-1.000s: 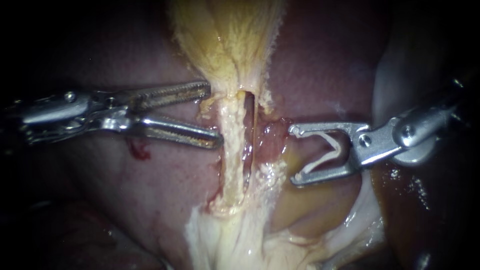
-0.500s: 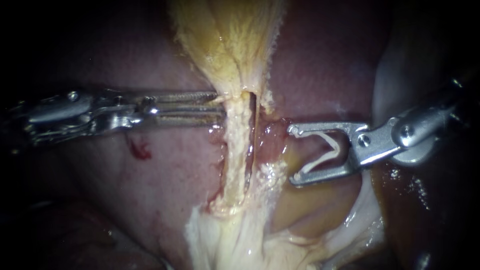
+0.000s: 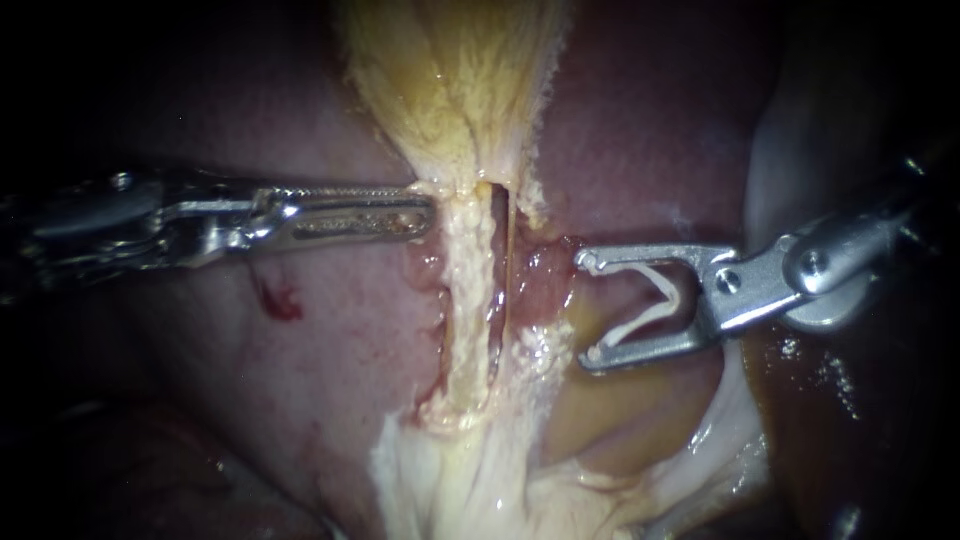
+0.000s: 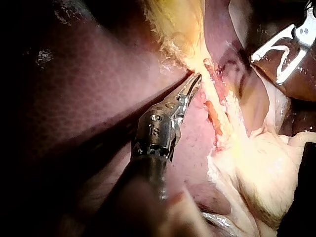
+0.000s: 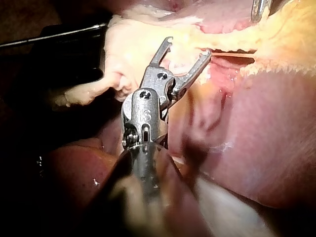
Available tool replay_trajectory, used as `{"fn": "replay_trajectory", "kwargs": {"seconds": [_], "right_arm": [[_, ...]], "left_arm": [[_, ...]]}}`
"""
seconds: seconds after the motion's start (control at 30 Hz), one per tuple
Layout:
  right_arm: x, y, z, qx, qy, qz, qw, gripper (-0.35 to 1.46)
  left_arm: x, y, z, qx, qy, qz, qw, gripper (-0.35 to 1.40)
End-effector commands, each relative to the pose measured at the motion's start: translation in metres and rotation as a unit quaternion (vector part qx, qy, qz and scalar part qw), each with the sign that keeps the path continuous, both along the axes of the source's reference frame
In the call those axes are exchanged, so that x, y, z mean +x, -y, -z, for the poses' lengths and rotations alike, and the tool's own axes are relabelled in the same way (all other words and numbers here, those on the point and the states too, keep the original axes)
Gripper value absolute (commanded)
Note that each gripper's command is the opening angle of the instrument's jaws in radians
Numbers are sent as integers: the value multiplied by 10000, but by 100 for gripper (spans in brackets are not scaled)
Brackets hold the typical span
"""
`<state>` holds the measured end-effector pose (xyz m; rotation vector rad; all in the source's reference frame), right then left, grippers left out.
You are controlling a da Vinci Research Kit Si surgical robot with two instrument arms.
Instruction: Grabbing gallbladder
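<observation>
The gallbladder (image 3: 450, 80) (image 4: 173, 24) hangs at the top middle of the endoscope view. It is yellow and fibrous, and it narrows downward into a pale strand (image 3: 462, 300) that runs on to a white fatty mass (image 3: 450, 480) at the bottom. The dark red liver (image 3: 330, 350) (image 4: 74, 84) (image 5: 276, 148) lies on both sides of it.

The left tool (image 3: 425, 208) (image 4: 196, 79) comes in level from the left. Its jaws lie together, and their tips pinch the pale fringe at the left edge of the gallbladder – right where it narrows into the strand. The left wrist view shows the same: the closed tips are pressed into the yellow tissue, with the liver beside and under the shaft. A small red spot (image 3: 280, 300) marks the liver below this tool.

The right tool (image 3: 590, 308) (image 5: 188, 47) (image 4: 266, 66) comes in from the right and sits just beside the strand without touching it. Its jaws stand wide apart, yet they hold a white clip (image 3: 668, 288) between them – a bent V whose two legs reach out to the two jaw tips. Pink, moist tissue (image 3: 545, 280) lies between these tips and the strand. In the right wrist view the open jaws point at the white fatty mass.
</observation>
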<state>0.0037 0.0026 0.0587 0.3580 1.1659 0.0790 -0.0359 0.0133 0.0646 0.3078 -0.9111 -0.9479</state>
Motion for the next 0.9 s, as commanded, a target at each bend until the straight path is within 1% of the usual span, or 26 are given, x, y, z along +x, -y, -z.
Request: {"fn": "replay_trajectory", "kwargs": {"seconds": [0.03, 0.3, 0.43, 0.53, 0.67, 0.73, 0.8, 0.9], "right_arm": [[0, 0, 0, 0, 0, 0, 10000, 50], [0, 0, 0, 0, -1, 1, 10000, 50], [0, 0, 0, 0, -1, 1, 10000, 50], [0, 0, 0, 0, -1, 1, 10000, 50], [0, 0, 0, 0, -1, 1, 10000, 50], [0, 0, 0, 0, -1, 2, 10000, 50], [0, 0, 1, 0, -1, 2, 10000, 50], [0, 0, 1, 1, -1, 2, 10000, 50]], "left_arm": [[2, 0, 2, 6, 7, -2, 10000, -35], [19, -3, 22, 66, 46, -37, 10000, -35], [29, -6, 35, 77, 30, -11, 10000, -35], [38, -10, 46, 93, 8, 29, 10000, -35], [50, -22, 60, 93, 46, 165, 9998, -35], [54, -27, 64, 119, 52, 239, 9996, -35], [58, -30, 67, 82, 36, 245, 9997, -35], [60, -32, 68, 61, 21, 274, 9996, -35]]}}
